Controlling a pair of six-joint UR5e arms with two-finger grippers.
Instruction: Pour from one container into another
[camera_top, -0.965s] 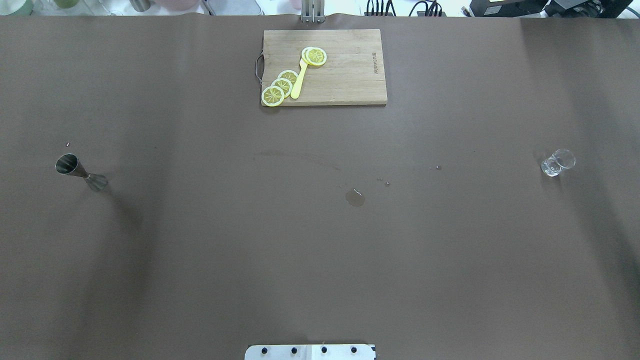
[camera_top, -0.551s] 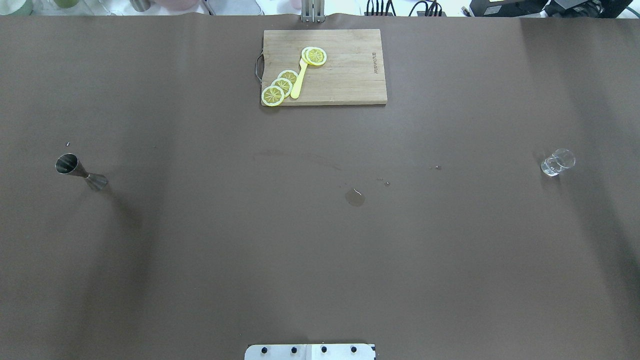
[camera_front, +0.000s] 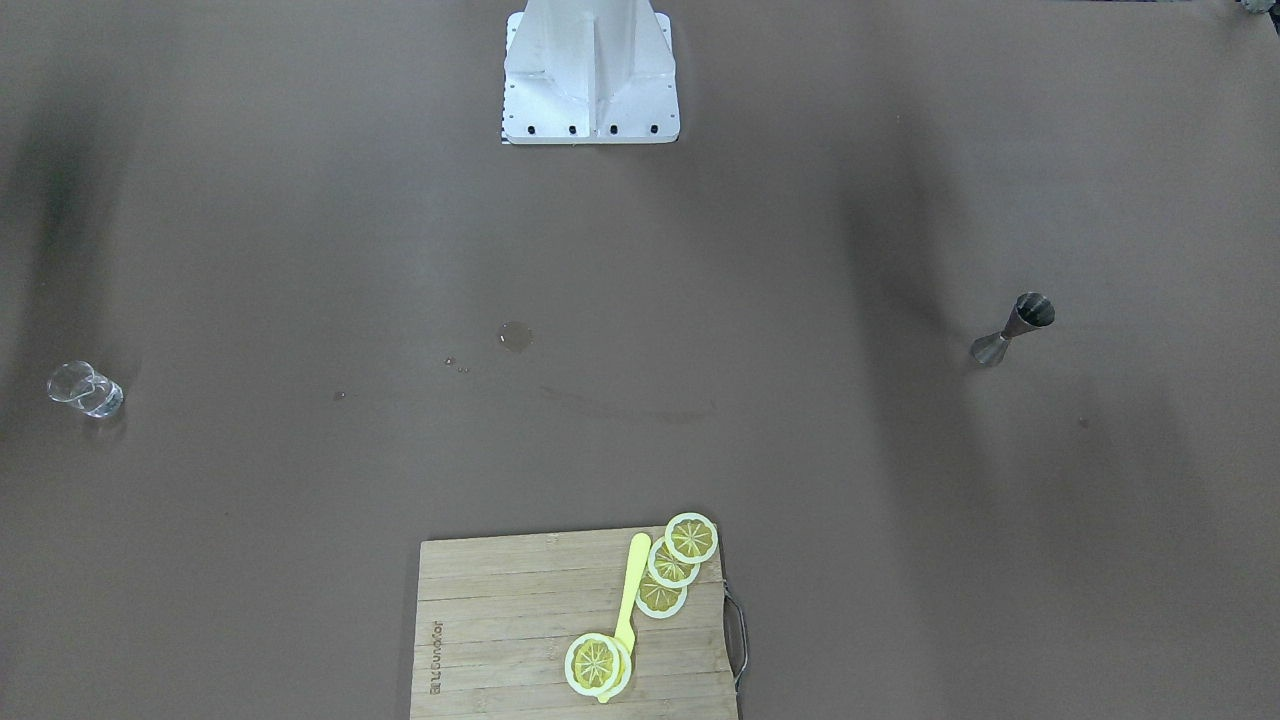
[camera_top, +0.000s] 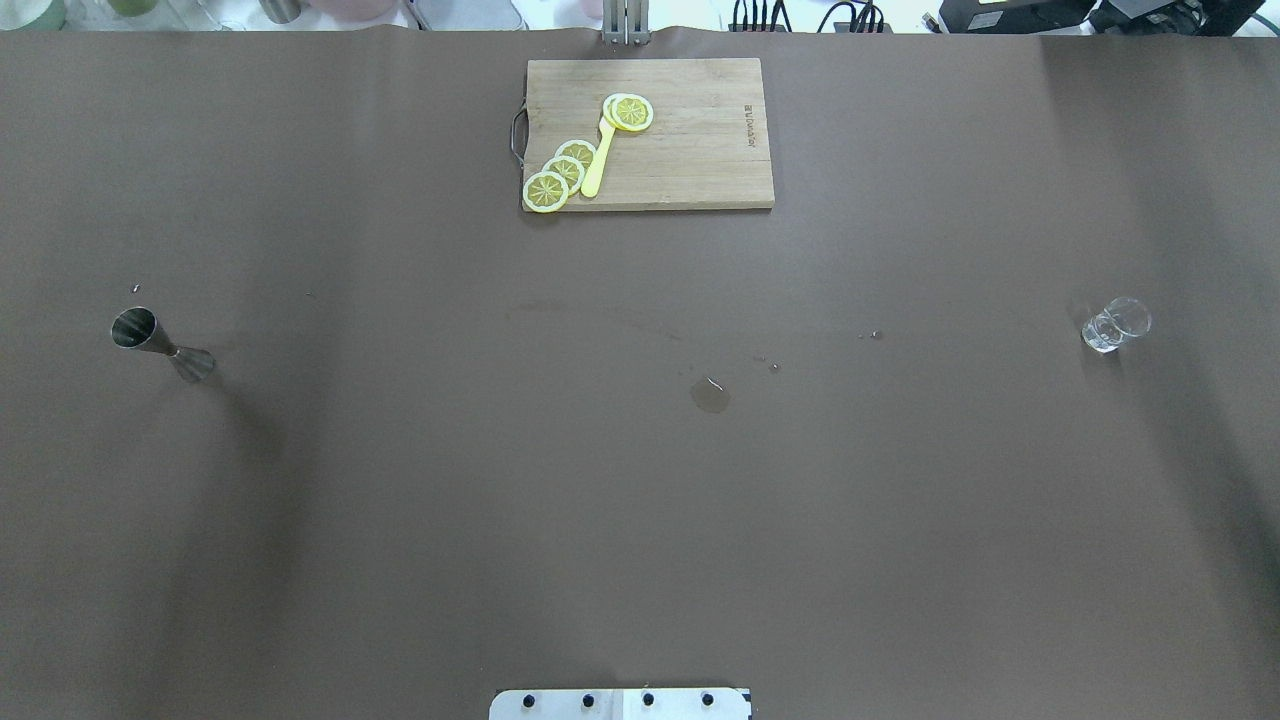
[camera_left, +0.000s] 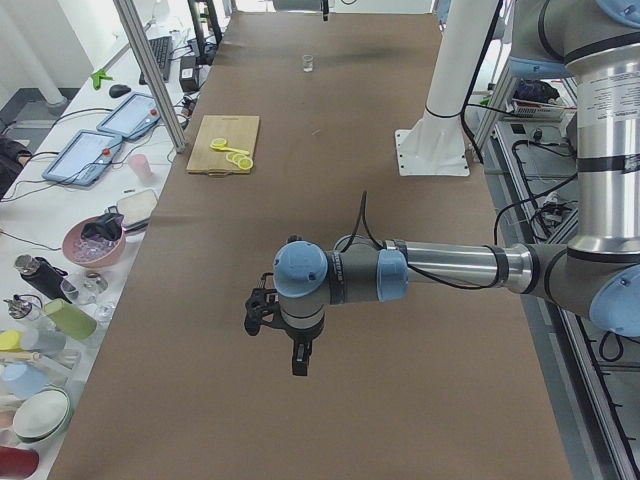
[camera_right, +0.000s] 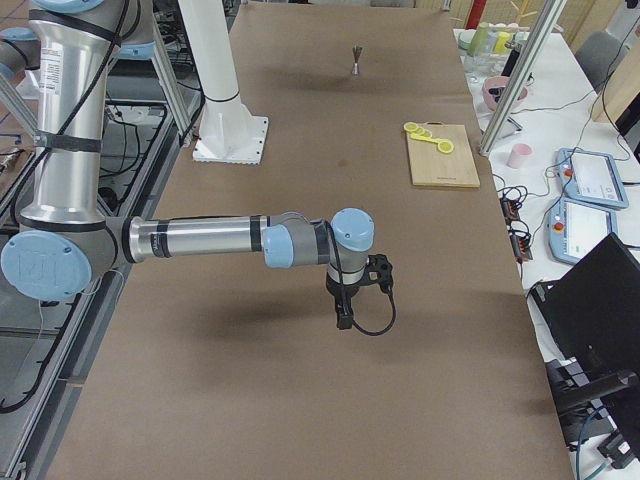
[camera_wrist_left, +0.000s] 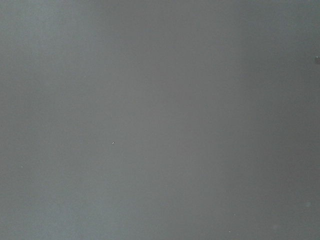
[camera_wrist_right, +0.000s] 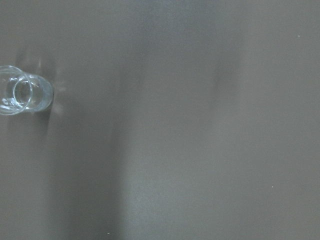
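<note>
Table (camera_top: 640, 520): covered in a matte brown sheet, slightly rippled along the far edge.

Jigger (camera_top: 160, 345): brushed steel, two cones joined at a pinched waist. It is stood upright on the robot's left side, near that end of the table.

Shot glass (camera_top: 1115, 325): small, clear, thick-based. It is stood upright on the right side, well apart from the jigger. Its contents cannot be made out. In the right wrist view it is cut by the frame's left edge.

Cutting board (camera_top: 700, 150): pale wood planks with a wire handle, set at the far edge. Lemon slices (camera_top: 565, 170) and a yellow plastic utensil (camera_top: 598, 165) lie on it.

Left gripper (camera_left: 299, 362) and right gripper (camera_right: 343, 318): seen only in the side views, each hung above the sheet, pointed down, touching nothing. Clenched or released cannot be told. Only blank sheet is shown in the left wrist view.

Between jigger and glass a broad stretch of sheet is marked only by a small puddle (camera_top: 710, 396) and a few droplets.
</note>
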